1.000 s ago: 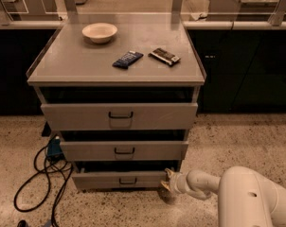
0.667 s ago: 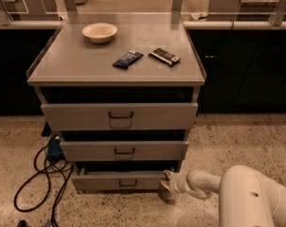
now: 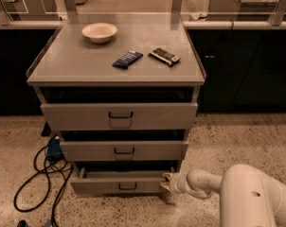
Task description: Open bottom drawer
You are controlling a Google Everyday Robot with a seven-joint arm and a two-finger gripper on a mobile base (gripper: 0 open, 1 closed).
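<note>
I am watching the gripper (image 3: pixel 167 182) sitting, it seems, against the right end of the bottom drawer (image 3: pixel 115 184), low in the frame. I am unable to tell its grip.

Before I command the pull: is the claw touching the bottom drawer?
Touching. The camera view shows the claw low at the right, its tip set against the right end of the front of the bottom drawer, with no gap between them.

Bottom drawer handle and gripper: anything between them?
Nothing; the camera view shows only bare grey front of the bottom drawer between its handle and the gripper, which sits at the front's right end.
</note>
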